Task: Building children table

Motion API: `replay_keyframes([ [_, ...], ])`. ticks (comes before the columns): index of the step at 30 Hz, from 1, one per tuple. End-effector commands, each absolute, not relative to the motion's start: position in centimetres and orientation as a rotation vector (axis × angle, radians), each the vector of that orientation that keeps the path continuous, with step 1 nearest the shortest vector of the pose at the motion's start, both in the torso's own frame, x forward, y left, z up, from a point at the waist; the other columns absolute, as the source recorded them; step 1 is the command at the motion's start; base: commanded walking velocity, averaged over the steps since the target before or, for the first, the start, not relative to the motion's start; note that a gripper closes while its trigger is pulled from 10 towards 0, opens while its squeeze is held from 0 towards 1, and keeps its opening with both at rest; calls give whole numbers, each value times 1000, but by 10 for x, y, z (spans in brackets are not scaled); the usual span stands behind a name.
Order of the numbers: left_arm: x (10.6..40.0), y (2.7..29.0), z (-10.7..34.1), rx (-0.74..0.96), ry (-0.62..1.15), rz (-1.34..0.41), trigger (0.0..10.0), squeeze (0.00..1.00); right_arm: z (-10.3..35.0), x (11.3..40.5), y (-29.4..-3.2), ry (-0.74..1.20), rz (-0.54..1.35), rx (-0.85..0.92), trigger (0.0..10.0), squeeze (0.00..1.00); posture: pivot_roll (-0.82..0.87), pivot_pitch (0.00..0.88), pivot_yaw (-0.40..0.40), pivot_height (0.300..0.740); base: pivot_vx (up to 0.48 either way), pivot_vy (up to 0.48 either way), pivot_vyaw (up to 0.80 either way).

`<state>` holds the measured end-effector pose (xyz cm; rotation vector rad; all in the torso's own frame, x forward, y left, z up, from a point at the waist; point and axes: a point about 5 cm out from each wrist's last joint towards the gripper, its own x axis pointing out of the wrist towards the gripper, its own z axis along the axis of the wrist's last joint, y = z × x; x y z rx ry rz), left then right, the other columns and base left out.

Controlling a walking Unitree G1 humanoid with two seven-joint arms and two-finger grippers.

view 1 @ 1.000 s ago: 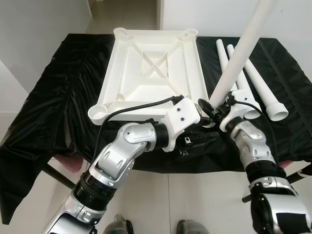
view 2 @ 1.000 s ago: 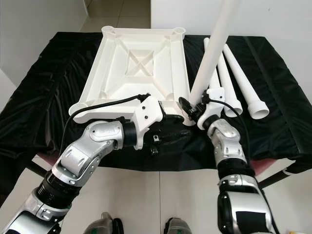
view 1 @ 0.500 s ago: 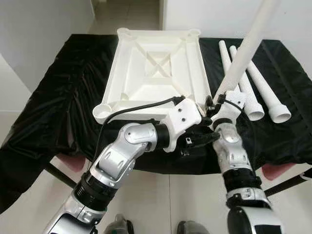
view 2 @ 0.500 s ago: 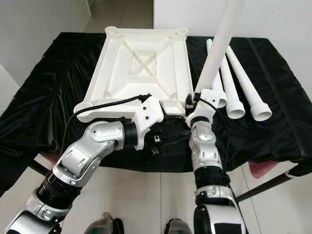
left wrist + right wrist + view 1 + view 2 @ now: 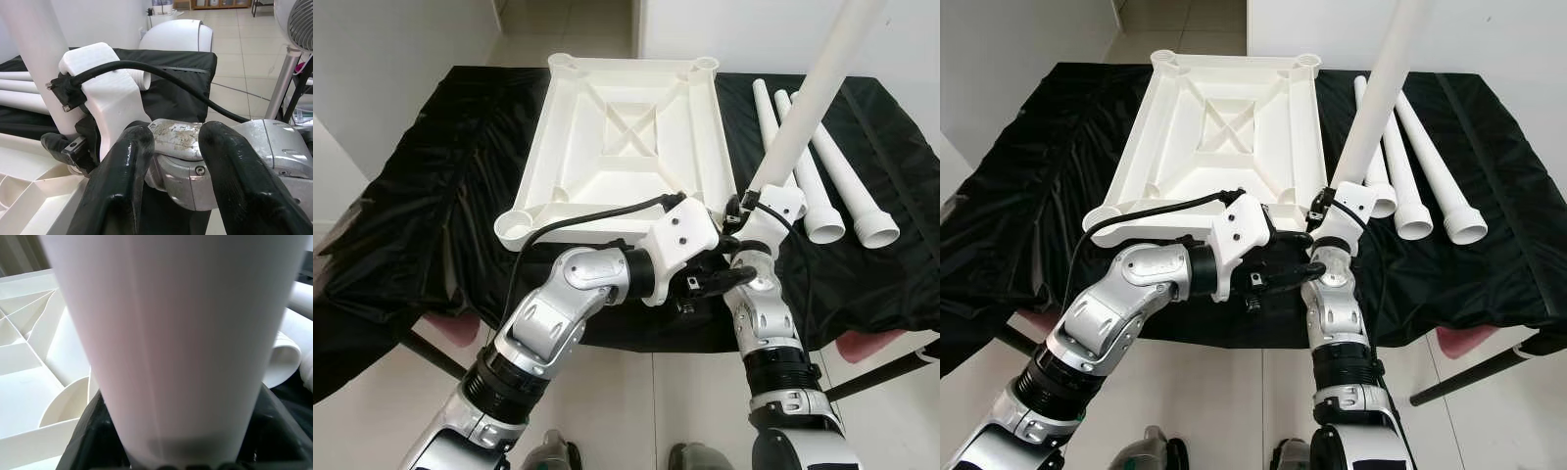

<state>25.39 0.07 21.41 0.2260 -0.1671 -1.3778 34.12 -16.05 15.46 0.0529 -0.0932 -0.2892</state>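
Left eye view: my right gripper (image 5: 746, 203) clamps a white leg (image 5: 811, 98), nearly upright over the near right corner of the upturned tabletop (image 5: 626, 137). My left gripper (image 5: 171, 181), fingers spread, points at my right forearm. Three legs (image 5: 832, 176) lie to the right.

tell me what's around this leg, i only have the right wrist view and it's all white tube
Observer: the right gripper holds that leg tilted up, at the near right corner of the upside-down tabletop.
Operator: any legs left
Observer: three loose legs lie on the black cloth, right of the tabletop.
Operator: where's the left arm
Observer: the left gripper is at the right arm's wrist, its fingers spread and pointing at it.
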Motion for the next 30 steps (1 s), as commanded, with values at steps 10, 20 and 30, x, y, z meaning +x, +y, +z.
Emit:
replay_keyframes([
  [10, 254, 0, 211, 230, -160, -1352, 10000, 0, 155, 332, -174, -128, -39, 88, 10000, 1000, -62, 59, 38, 740, 0, 0, 0],
  [20, 255, 0, 212, 229, -161, -1349, 10000, 0, 167, 336, -211, -140, 193, -27, 10000, 0, -67, 72, 47, 740, 0, 0, 0],
  [30, 258, 1, 215, 235, -170, -1350, 10000, 0, 167, 348, -223, -64, 471, -86, 10000, 0, -70, 75, 58, 740, 0, 0, 0],
])
